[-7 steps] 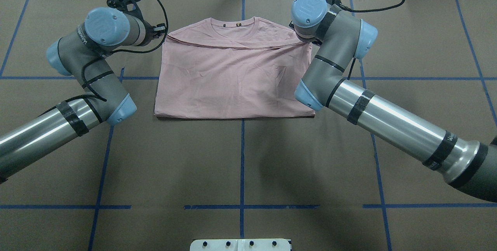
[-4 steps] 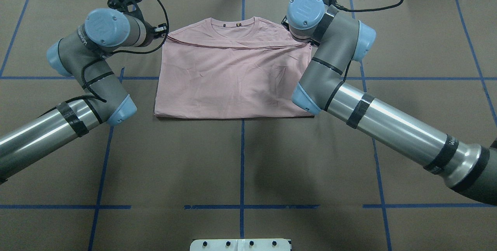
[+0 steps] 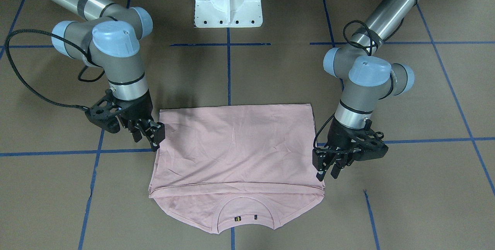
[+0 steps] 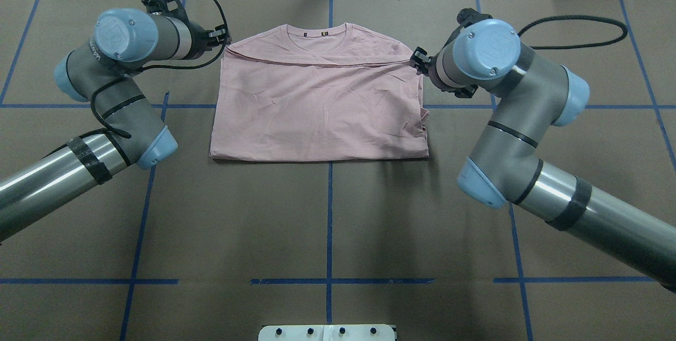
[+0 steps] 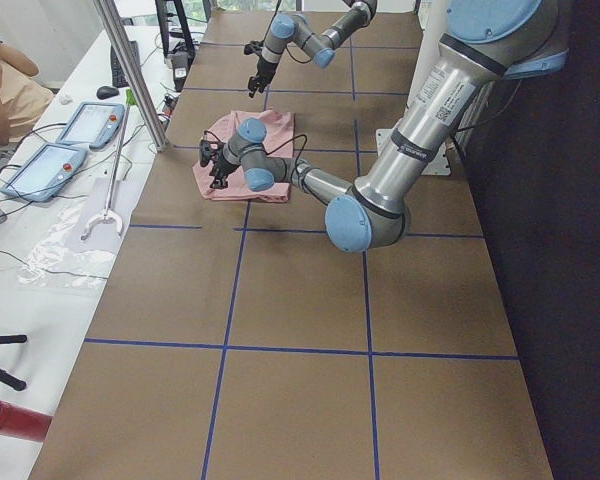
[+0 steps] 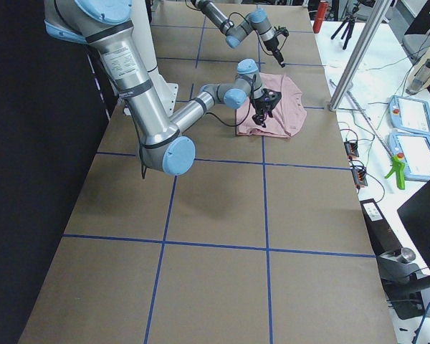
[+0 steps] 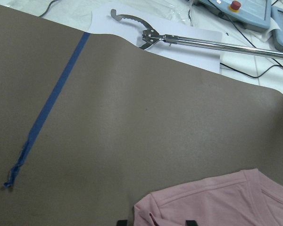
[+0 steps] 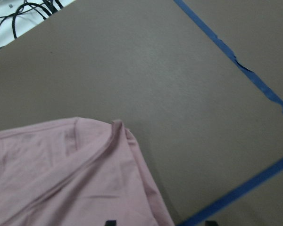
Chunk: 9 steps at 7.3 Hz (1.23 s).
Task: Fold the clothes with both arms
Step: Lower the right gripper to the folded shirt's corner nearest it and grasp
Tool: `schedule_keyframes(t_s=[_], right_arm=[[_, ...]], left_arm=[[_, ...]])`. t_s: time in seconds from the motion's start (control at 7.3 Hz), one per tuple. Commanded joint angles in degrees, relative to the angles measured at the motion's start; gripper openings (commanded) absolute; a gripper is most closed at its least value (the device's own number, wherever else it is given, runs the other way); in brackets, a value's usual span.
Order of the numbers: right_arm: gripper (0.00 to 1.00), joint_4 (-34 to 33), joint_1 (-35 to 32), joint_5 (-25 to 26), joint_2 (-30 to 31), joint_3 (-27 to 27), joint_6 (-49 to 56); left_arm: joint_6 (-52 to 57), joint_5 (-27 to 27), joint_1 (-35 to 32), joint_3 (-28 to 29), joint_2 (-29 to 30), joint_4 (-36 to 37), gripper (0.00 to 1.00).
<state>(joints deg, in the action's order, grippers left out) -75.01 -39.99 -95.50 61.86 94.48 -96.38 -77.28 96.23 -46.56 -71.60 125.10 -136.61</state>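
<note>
both arms reach over the brown table [image 4: 327,225], one to each side of the light pink t-shirt [image 4: 319,103], which lies flat between the two hands. the shirt is folded: its lower part is doubled up over the chest, plain pink side up, and the folded edge runs from one hand across to the other. the ribbed collar [image 4: 317,32] and shoulders show beyond that edge, on the side away from the robot. no print is visible. left hand [image 3: 326,166]: fingers point down, just beside the shirt's side edge near the shoulder. in the left wrist view the two black fingertips [image 7: 121,222] stand wide apart with a pink shoulder corner between them, and nothing is gripped. right hand [image 3: 149,139]: also pointing down, just beside the opposite side edge. in the right wrist view its fingertips [image 8: 111,222] are spread wide, with cloth lying below and partly between them, not held. cannot tell whether either hand touches the fabric. blue tape lines [image 4: 328,214] cross the table under the shirt. a metal grabber tool [image 7: 188,40] lies on a white surface beyond the left hand, past the table edge.
</note>
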Motion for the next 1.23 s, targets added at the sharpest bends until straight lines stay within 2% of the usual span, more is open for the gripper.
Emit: schedule_keyframes(t_s=[0.0, 0.41, 1.1], right_arm=[[0.73, 0.39, 3.94, -0.3, 5.8, 3.09, -3.37], [0.76, 0.39, 7.45, 0.05, 5.29, 2.73, -9.51], [0.74, 0.39, 8.35, 0.05, 5.55, 2.29, -9.62]], left_arm=[[-0.59, 0.97, -0.02, -0.03, -0.29, -0.5, 0.57], [-1.38, 0.97, 0.15, -0.12, -0.2, -0.5, 0.57], [-1.38, 0.97, 0.15, -0.47, -0.29, -0.41, 0.57]])
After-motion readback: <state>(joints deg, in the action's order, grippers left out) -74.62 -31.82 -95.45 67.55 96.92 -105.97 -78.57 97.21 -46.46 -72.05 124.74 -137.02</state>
